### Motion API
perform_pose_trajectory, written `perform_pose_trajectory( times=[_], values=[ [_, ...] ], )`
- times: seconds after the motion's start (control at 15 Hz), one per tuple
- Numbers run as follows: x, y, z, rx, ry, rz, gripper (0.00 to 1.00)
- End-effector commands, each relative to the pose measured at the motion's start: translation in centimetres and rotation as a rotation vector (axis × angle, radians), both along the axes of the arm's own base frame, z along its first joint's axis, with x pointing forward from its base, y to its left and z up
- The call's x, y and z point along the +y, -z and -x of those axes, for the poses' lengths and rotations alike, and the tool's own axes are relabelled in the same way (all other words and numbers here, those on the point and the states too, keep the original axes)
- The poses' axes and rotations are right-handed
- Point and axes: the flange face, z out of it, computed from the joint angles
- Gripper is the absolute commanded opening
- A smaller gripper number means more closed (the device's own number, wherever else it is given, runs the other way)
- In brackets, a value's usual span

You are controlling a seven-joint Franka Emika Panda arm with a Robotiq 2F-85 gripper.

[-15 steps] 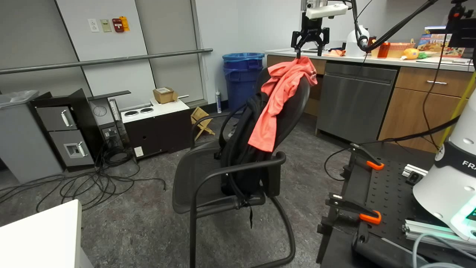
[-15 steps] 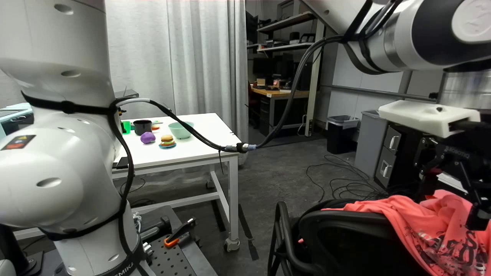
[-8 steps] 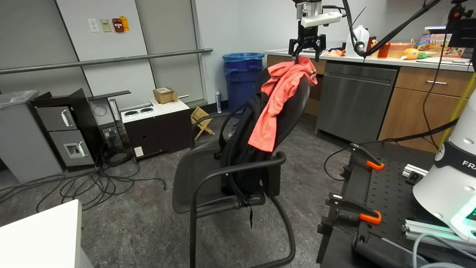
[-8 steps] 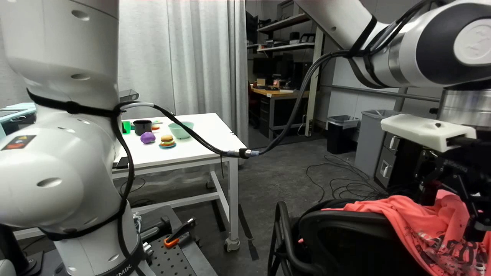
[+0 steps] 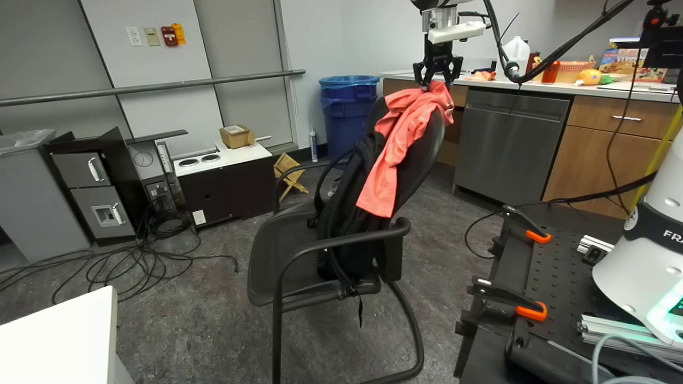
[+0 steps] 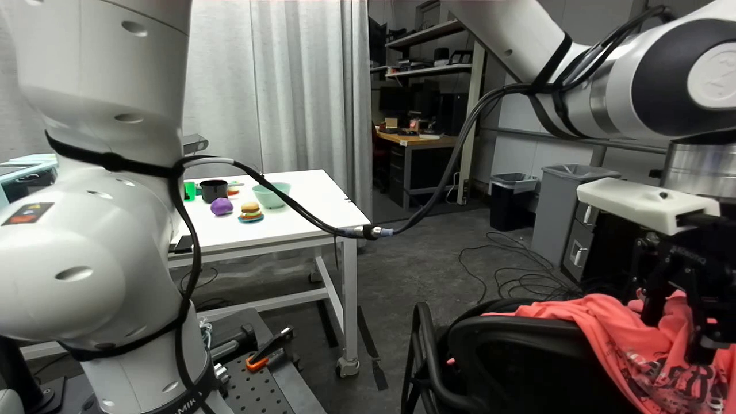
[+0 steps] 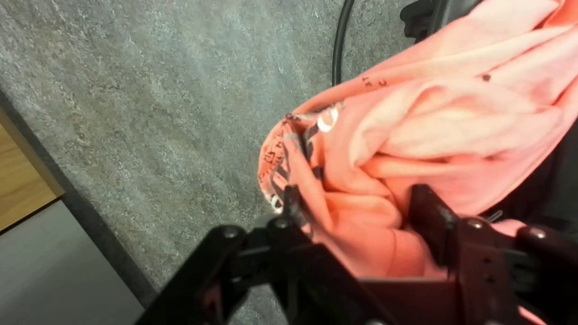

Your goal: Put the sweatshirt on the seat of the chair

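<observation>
Straddling sweatshirt [image 5: 397, 149] on chair [image 5: 424, 152] with gripper [image 7: 356, 198] jaws well apart, clamping nothing. Could pinch only top folds if closed too high, then drop cloth short of seat [image 5: 283, 253].

In an exterior view, the coral sweatshirt [image 5: 403, 136] drapes over the backrest [image 5: 424, 146] of the black chair [image 5: 280, 245] and overlaps a dark strapped bag [image 5: 342, 213], while the gripper [image 5: 437, 85] (jaws parted) points down at the garment's top.
</observation>
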Motion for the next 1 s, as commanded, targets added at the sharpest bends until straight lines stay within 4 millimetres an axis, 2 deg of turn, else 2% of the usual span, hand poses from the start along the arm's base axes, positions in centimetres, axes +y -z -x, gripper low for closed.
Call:
perform_pose_trajectory(
  times=[0.0, 0.27, 0.4, 0.67, 0.93],
  values=[
    [-0.8, -0.1, -0.6, 0.006, 0.023, -0.015, 0.34],
    [-1.1, -0.3, -0.4, 0.006, 0.029, -0.011, 0.02],
    [-1.0, -0.7, -0.4, 0.0, 0.031, -0.003, 0.0],
    [-0.3, -2.6, -0.5, -0.035, 0.029, 0.004, 0.02],
    [1.3, -5.8, -0.9, -0.11, 0.04, 0.008, 0.02]
  ],
)
